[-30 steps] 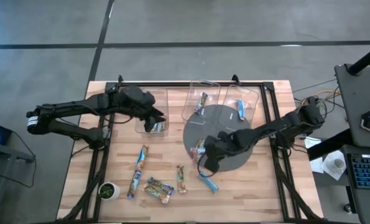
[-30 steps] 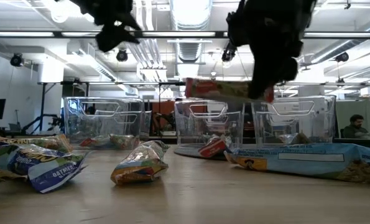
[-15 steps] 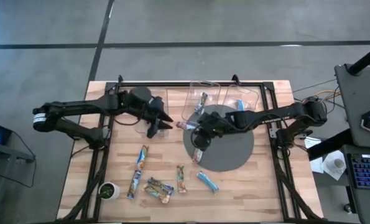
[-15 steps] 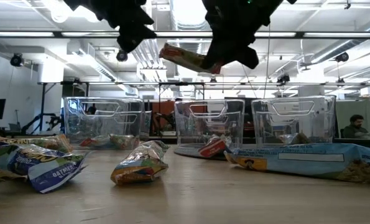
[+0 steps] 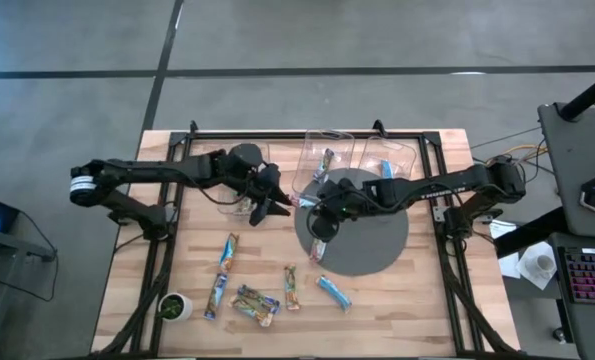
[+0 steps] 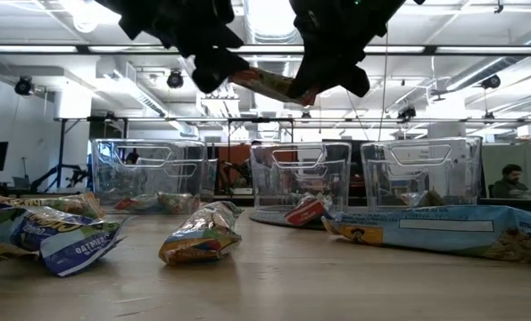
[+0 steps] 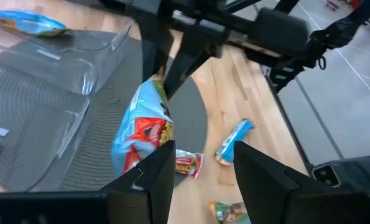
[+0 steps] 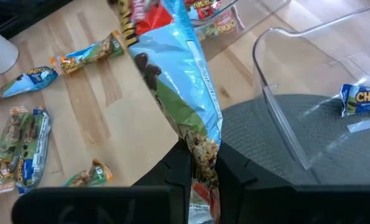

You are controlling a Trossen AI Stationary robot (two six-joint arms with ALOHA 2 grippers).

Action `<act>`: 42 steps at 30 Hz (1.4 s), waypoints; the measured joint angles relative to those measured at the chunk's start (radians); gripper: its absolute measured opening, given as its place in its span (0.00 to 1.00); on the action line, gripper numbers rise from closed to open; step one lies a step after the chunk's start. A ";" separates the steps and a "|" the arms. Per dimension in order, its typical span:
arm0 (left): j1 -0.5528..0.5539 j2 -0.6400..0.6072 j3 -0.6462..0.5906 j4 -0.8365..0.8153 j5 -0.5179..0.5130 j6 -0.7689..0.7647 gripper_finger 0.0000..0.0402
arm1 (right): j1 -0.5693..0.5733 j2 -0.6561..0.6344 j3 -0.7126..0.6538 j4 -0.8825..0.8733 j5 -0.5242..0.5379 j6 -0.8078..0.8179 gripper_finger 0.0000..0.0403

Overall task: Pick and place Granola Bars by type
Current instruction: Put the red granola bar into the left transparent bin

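Observation:
A granola bar in a light blue wrapper with red and yellow print (image 8: 172, 68) hangs in the air above the mat's left edge, with my right gripper (image 5: 313, 205) shut on it. My left gripper (image 5: 278, 199) stands open just left of it. In the left wrist view the open fingers (image 7: 200, 177) stand close by the bar's free end (image 7: 141, 134); I cannot tell whether they touch it. Several more bars lie on the wood near the front (image 5: 257, 303), and one lies on the mat (image 5: 318, 247). My right gripper pinches one end of the bar's wrapper (image 8: 200, 149) between its two fingers. The fingers slant down from the table's right side and lie along the bar. The bar sticks out past them toward the left arm, lifted clear of the table and tilted (image 6: 267, 85).
Three clear bins stand along the far side: the left one (image 5: 239, 175), the middle one (image 5: 322, 160) and the right one (image 5: 392, 165), each with a bar inside. A round grey mat (image 5: 372, 240) lies under the right ones. A small green-topped pot (image 5: 174, 305) sits front left.
My right gripper has carried the bar up and toward the far left, from over the mat's front to its left edge, then stopped. My left gripper has come from over the left bin toward the right and down to the bar's free end, rolling as it went.

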 joint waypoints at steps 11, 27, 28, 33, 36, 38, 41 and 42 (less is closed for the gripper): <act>0.002 -0.034 0.000 -0.012 -0.056 -0.015 0.36 | -0.001 0.000 -0.006 -0.095 0.000 0.024 0.08; 0.037 -0.007 0.000 -0.070 -0.080 0.004 0.36 | 0.009 -0.006 -0.004 -0.051 -0.001 -0.046 0.08; 0.037 -0.001 0.000 -0.063 -0.072 0.003 0.36 | 0.009 -0.006 -0.004 -0.049 -0.001 -0.048 0.08; 0.037 0.042 0.000 0.001 -0.014 -0.032 0.36 | 0.009 -0.006 -0.005 -0.027 -0.002 -0.052 0.08; 0.035 0.064 0.000 0.022 -0.009 -0.055 0.36 | 0.010 -0.007 -0.005 -0.024 -0.003 -0.052 0.08; 0.035 0.072 0.000 0.042 -0.006 -0.062 0.36 | 0.009 -0.007 -0.005 -0.016 -0.002 -0.051 0.08; 0.035 0.076 0.000 0.062 0.021 -0.074 0.36 | 0.008 -0.007 -0.004 -0.016 0.001 -0.046 0.08; 0.035 0.079 0.000 0.062 0.032 -0.076 0.36 | 0.008 -0.007 -0.004 -0.016 0.001 -0.040 0.08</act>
